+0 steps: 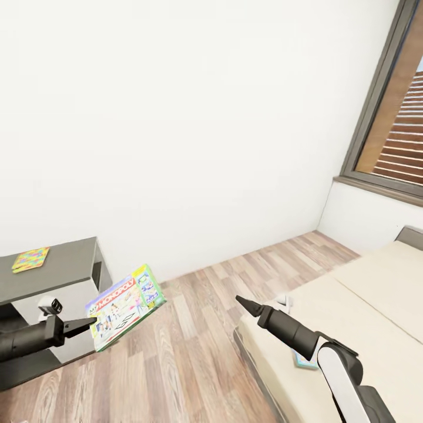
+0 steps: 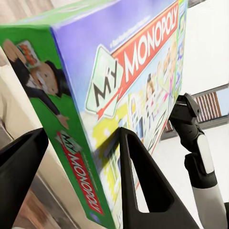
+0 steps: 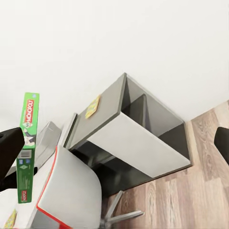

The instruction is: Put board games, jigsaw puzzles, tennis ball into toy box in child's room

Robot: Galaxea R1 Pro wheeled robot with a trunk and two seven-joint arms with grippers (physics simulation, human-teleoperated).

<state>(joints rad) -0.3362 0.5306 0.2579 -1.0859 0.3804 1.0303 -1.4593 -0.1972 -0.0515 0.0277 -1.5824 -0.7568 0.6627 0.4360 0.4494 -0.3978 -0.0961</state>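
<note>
By the white wall, at lower left, the left gripper (image 1: 88, 322) pinches the Monopoly game (image 1: 124, 305), while the right gripper (image 1: 242, 302) looks closed and empty.

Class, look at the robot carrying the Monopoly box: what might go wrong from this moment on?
1. The left claw pinches the Monopoly box near one edge, so the tilted box hangs out over the wooden floor and may slip or twist loose.
2. Swinging toward the grey table, the box's far end could strike the table's edge.
</note>
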